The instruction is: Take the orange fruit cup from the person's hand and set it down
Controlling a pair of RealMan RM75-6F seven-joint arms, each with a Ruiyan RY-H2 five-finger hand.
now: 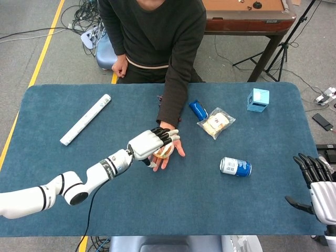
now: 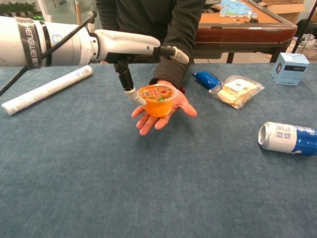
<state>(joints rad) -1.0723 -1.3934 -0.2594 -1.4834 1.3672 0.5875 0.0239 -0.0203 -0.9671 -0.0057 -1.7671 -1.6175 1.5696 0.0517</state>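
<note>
Far left on the blue table (image 1: 47, 110), a white rolled tube (image 1: 85, 119), untouched, lying at a slant. Just right of it, reaching in from the near left, the left hand (image 1: 149, 143): spread over the orange fruit cup (image 2: 157, 100), dark fingers (image 1: 167, 135) stretched above the lid, thumb (image 2: 132, 94) dropped down at the cup's left wall, touching or nearly so in the chest view. Not yet closed around anything, as far as either view shows; fingers apart, palm above the lid, no visible squeeze. Under it, the cup upright on the person's hand (image 2: 166, 110), foil lid on, resting on the open palm held a little above the cloth at mid-table. So, by judgement: approach done, grasp only beginning, cup not yet taken; closing on the cup, lifting it off the palm and setting it on the table all left to do. Further right, a blue packet (image 1: 198, 109) beside a clear bag of snacks (image 1: 216, 123), both toward the far side. Nearer and right again, a blue and white can (image 1: 235, 167) on its side. At the far right corner, a small light-blue box (image 1: 258, 100). Near the right edge, the right hand (image 1: 319, 184), idle, fingers apart and pointing away, holding nothing, well apart from the cup.
</note>
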